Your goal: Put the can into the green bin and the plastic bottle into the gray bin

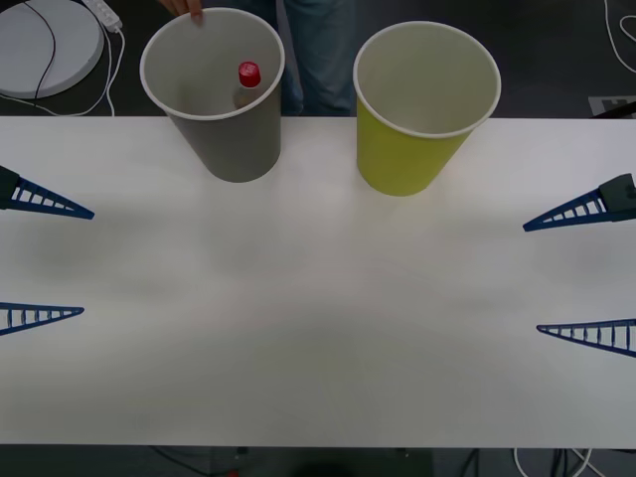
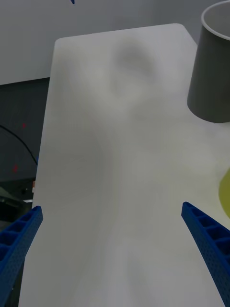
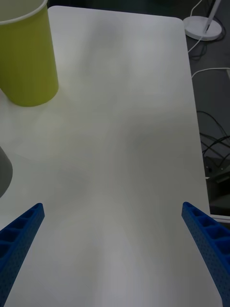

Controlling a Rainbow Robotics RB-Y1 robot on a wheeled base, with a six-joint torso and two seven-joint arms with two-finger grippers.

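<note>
The gray bin [image 1: 231, 129] stands at the table's far left with the plastic bottle [image 1: 247, 83] inside it, red cap up. A person's hand [image 1: 185, 9] rests on its back rim. The green bin [image 1: 412, 139] stands to its right, and its inside shows white. The can is out of view. My left gripper [image 1: 87, 262] is open at the left edge, and my right gripper [image 1: 532, 278] is open at the right edge, both holding nothing. The right wrist view has that gripper [image 2: 111, 207] facing the gray bin [image 2: 211, 72]. The left wrist view has the green bin [image 3: 26, 57] in its upper left corner.
The white table [image 1: 318, 328] spreads wide between the grippers. A round white base [image 1: 45, 45] with cables sits on the floor beyond the far left corner. More cables [image 3: 213, 144] lie on the floor beside the table.
</note>
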